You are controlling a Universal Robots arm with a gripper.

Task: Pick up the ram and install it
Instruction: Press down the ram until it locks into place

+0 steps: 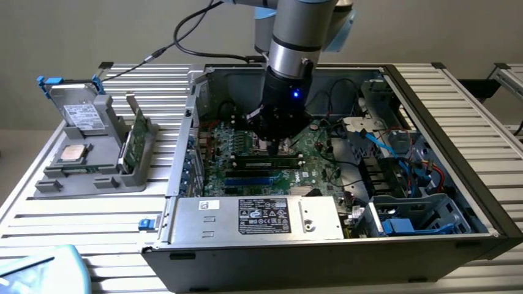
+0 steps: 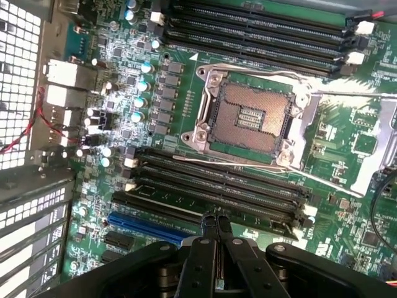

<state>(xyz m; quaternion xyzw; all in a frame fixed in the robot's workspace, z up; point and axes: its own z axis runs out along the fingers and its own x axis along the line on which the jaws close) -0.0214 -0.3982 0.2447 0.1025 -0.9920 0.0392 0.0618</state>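
Wrist view: the gripper is clenched, its two black fingers pressed together with nothing between them, tips just above the lower bank of black memory slots on the green motherboard. Beyond the slots lies the open processor socket with its metal frame, and past it a second bank of slots. In the exterior view the gripper reaches down into the open computer case, directly over the ram, which stands on its edge in a slot on the board. The case sits on a slatted desk; toward the exterior view's left a grey holder tray carries a silver processor chip and a drive box with blue tabs.
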